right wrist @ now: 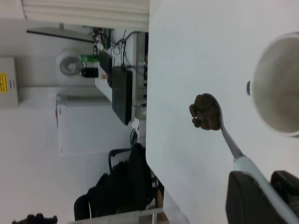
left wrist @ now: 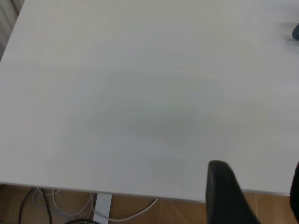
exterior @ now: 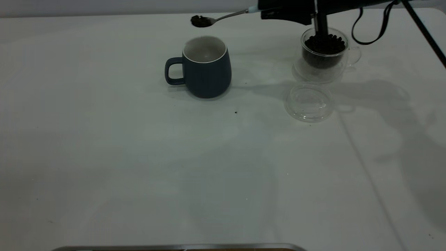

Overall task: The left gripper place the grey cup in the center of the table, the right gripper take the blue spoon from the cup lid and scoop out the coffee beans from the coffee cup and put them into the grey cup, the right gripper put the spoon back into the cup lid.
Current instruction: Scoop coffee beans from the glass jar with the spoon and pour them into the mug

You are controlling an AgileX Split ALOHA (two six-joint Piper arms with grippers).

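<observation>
- My right gripper point(exterior: 275, 12) clamps the spoon point(exterior: 217, 18), handle level, its bean-loaded bowl just beyond the grey cup point(exterior: 205, 66).
- Cup sits mid-table; left gripper point(left wrist: 254, 198), jaws apart, idles away.

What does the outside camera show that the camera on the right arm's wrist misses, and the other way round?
Only the exterior view shows the glass coffee cup full of beans, the empty glass lid in front of it, a stray bean on the table, and the grey cup's handle.

Only the right wrist view shows the room beyond the table edge: a chair and cabinets.

Both show the spoon loaded with beans, held by the right gripper near the grey cup, and the white table.
</observation>
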